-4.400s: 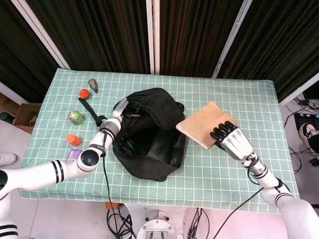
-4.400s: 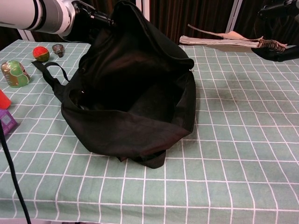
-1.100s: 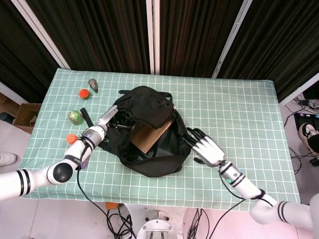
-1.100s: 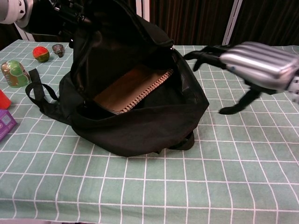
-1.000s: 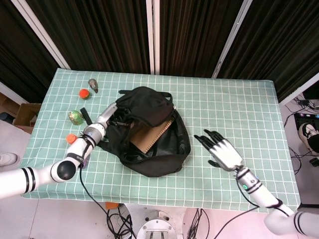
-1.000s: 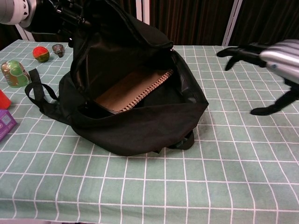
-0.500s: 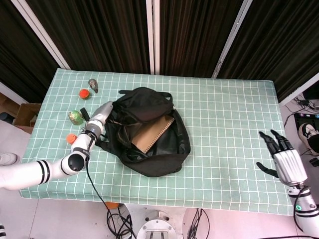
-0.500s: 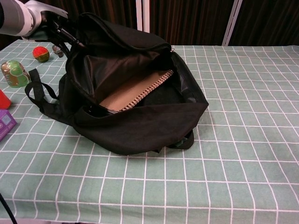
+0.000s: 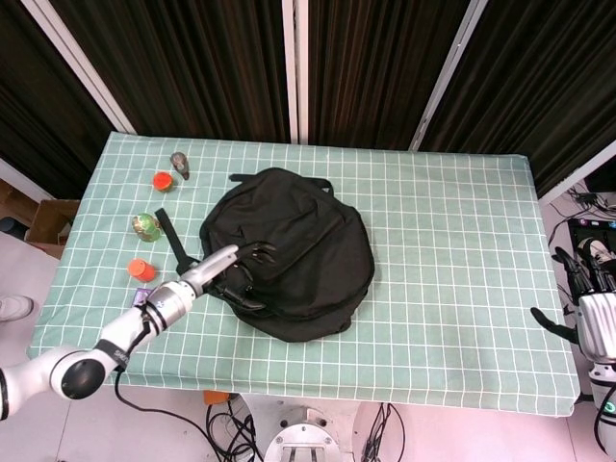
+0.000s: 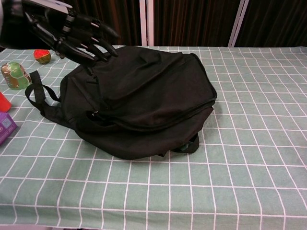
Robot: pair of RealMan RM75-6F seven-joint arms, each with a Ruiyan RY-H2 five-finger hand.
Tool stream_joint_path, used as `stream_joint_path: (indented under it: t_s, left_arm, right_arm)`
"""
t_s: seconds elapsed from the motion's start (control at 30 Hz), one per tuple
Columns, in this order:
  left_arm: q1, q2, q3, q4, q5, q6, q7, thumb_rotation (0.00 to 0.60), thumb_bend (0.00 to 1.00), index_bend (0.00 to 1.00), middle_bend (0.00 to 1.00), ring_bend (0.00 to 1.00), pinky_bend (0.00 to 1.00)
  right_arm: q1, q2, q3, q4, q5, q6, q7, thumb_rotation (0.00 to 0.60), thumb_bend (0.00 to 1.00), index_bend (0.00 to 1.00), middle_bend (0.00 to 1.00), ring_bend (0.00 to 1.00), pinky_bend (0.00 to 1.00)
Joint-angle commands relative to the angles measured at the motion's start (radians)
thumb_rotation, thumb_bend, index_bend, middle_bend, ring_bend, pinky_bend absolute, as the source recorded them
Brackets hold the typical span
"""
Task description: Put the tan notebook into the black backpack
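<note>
The black backpack (image 9: 289, 255) lies flat near the middle of the worktop (image 9: 452, 241), which is covered by a green checked cloth; its top flap is folded down over the opening, so the tan notebook cannot be seen in either view. The left hand (image 9: 234, 270) hovers at the backpack's near-left edge, its dark fingers (image 10: 93, 36) spread apart and holding nothing; in the chest view they hang just above the bag's upper left corner, and whether they touch the fabric cannot be told. The right hand (image 9: 595, 306) is well apart from the bag, off the right edge of the worktop, its fingers apart and empty. A black strap (image 9: 173, 234) trails from the backpack's left side. Left of the bag sit a red ball (image 9: 162, 180), a small grey object (image 9: 180, 164), a green round item (image 9: 146, 226), an orange cap (image 9: 141, 269) and a purple box (image 10: 5, 126).
</note>
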Motion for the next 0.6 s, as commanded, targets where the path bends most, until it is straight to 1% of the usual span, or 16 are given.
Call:
stream_joint_path:
  t_s: [0.03, 0.1, 0.13, 0.17, 0.2, 0.27, 0.3, 0.37, 0.43, 0.53, 0.6]
  left_arm:
    - [0.149, 0.067, -0.071, 0.004, 0.188, 0.078, -0.090, 0.600, 0.11, 0.19, 0.28, 0.22, 0.37]
    - [0.165, 0.079, -0.039, 0.073, 0.211, 0.143, -0.015, 0.600, 0.11, 0.26, 0.34, 0.26, 0.38]
    - [0.170, 0.078, -0.016, 0.113, 0.216, 0.187, 0.051, 0.600, 0.10, 0.28, 0.36, 0.27, 0.38]
    - [0.178, 0.069, 0.019, 0.170, 0.213, 0.256, 0.166, 0.600, 0.10, 0.29, 0.37, 0.27, 0.39]
    - [0.186, 0.056, 0.044, 0.207, 0.198, 0.317, 0.259, 0.600, 0.10, 0.30, 0.37, 0.27, 0.39]
    - [0.215, 0.013, 0.093, 0.272, 0.161, 0.467, 0.449, 0.600, 0.11, 0.31, 0.36, 0.27, 0.38]
    - [0.232, -0.002, 0.111, 0.289, 0.149, 0.521, 0.500, 0.600, 0.11, 0.32, 0.36, 0.27, 0.37]
    - [0.278, -0.019, 0.150, 0.315, 0.152, 0.615, 0.551, 0.600, 0.11, 0.31, 0.35, 0.27, 0.36]
    - [0.324, -0.022, 0.187, 0.333, 0.185, 0.688, 0.555, 0.600, 0.11, 0.30, 0.33, 0.25, 0.35]
    - [0.416, -0.025, 0.267, 0.366, 0.290, 0.834, 0.560, 0.600, 0.11, 0.24, 0.25, 0.20, 0.33]
    - [0.468, -0.038, 0.303, 0.382, 0.340, 0.927, 0.574, 0.600, 0.11, 0.22, 0.22, 0.18, 0.32]
  right_arm:
    - [-0.002, 0.006, 0.006, 0.001, 0.002, -0.022, 0.009, 0.600, 0.00, 0.07, 0.25, 0.08, 0.25]
    - [0.001, 0.022, 0.004, -0.006, 0.002, -0.052, 0.023, 0.600, 0.07, 0.08, 0.27, 0.09, 0.26]
    - [0.004, 0.035, 0.002, -0.012, 0.004, -0.073, 0.035, 0.600, 0.11, 0.09, 0.28, 0.10, 0.27]
    - [0.007, 0.052, 0.001, -0.023, 0.009, -0.100, 0.054, 0.600, 0.15, 0.10, 0.29, 0.10, 0.27]
    - [0.010, 0.064, 0.001, -0.031, 0.013, -0.119, 0.068, 0.600, 0.17, 0.10, 0.28, 0.10, 0.27]
    - [0.015, 0.092, -0.002, -0.049, 0.016, -0.158, 0.104, 0.600, 0.18, 0.10, 0.25, 0.09, 0.25]
    - [0.015, 0.100, -0.002, -0.054, 0.015, -0.166, 0.119, 0.600, 0.18, 0.08, 0.22, 0.07, 0.23]
    - [0.012, 0.122, -0.010, -0.072, 0.004, -0.181, 0.147, 0.600, 0.18, 0.03, 0.15, 0.01, 0.15]
    - [0.002, 0.141, -0.013, -0.096, -0.003, -0.176, 0.159, 0.600, 0.18, 0.00, 0.12, 0.00, 0.10]
    - [-0.031, 0.165, -0.025, -0.144, -0.015, -0.151, 0.154, 0.600, 0.18, 0.00, 0.10, 0.00, 0.08]
    - [-0.051, 0.167, -0.031, -0.164, -0.015, -0.139, 0.140, 0.600, 0.18, 0.00, 0.10, 0.00, 0.07]
